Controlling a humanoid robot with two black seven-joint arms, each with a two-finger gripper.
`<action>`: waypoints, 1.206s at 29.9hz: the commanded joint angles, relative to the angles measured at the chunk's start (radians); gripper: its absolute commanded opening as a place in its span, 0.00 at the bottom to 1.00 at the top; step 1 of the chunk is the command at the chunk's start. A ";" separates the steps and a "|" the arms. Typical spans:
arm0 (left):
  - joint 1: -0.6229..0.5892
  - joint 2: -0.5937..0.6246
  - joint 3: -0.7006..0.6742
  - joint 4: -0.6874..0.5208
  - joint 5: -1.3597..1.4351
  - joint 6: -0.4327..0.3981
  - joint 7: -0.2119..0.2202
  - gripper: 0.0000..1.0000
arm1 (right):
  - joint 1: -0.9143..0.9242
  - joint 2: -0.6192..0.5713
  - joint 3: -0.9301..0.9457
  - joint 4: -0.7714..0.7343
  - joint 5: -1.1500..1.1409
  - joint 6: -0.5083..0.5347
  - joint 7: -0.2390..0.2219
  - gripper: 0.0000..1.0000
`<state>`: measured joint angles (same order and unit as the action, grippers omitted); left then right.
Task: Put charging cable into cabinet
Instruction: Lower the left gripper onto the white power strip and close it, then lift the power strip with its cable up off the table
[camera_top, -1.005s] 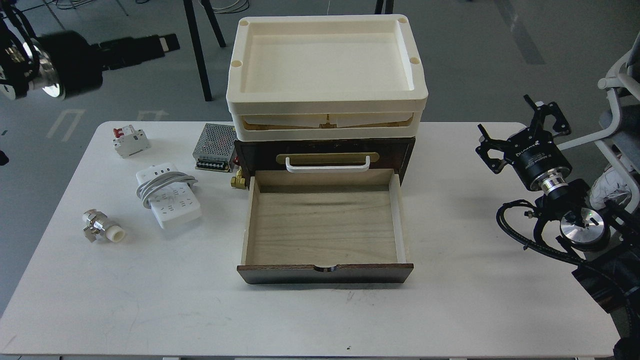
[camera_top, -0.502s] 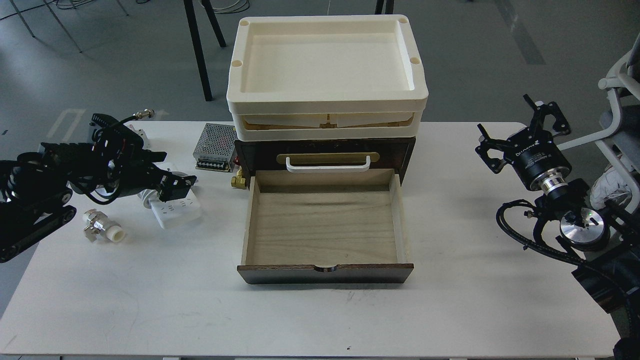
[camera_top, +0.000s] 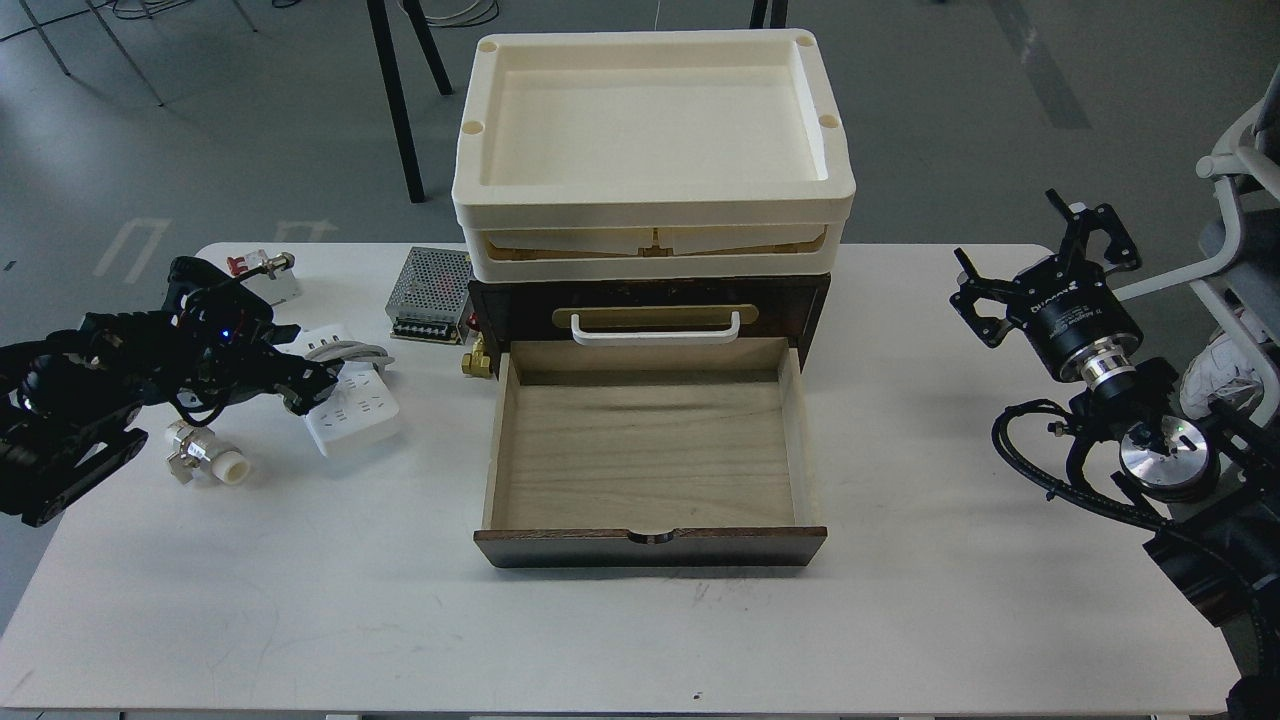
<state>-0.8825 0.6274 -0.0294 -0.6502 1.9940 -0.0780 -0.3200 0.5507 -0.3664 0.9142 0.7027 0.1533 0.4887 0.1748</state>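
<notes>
The charging cable (camera_top: 357, 412), a flat white power strip with its cord wrapped around the middle, lies on the table left of the cabinet. My left gripper (camera_top: 305, 384) is low over the strip's left end and hides it; its dark fingers cannot be told apart. The dark brown cabinet (camera_top: 650, 298) stands at the table's back centre with a cream tray (camera_top: 650, 195) on top. Its light wood drawer (camera_top: 645, 455) is pulled out and empty, below the white handle (camera_top: 655, 330). My right gripper (camera_top: 1040, 262) is open and empty, held above the table's right edge.
A perforated metal power-supply box (camera_top: 430, 292) sits beside the cabinet's left side, with a brass fitting (camera_top: 476, 360) by the drawer corner. A circuit breaker with a red switch (camera_top: 268, 272) lies behind my left arm. A white and metal valve fitting (camera_top: 205, 457) lies at the front left.
My left arm has come in from the left onto the table, reached over the power strip, then drawn back a little to its left end. The right arm has not moved.
</notes>
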 joint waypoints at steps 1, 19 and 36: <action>0.002 0.003 0.000 0.001 0.000 0.006 -0.028 0.43 | 0.000 0.001 0.000 0.000 0.000 0.000 0.000 1.00; -0.032 0.037 -0.001 -0.014 -0.008 0.011 -0.100 0.08 | 0.000 0.006 0.000 0.000 -0.001 0.000 0.000 1.00; -0.298 0.463 -0.010 -0.239 -0.153 -0.012 -0.169 0.06 | 0.000 0.007 -0.003 0.001 -0.006 0.000 0.000 1.00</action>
<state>-1.1042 1.0137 -0.0370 -0.8478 1.8642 -0.0816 -0.4883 0.5507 -0.3589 0.9115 0.7026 0.1474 0.4887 0.1748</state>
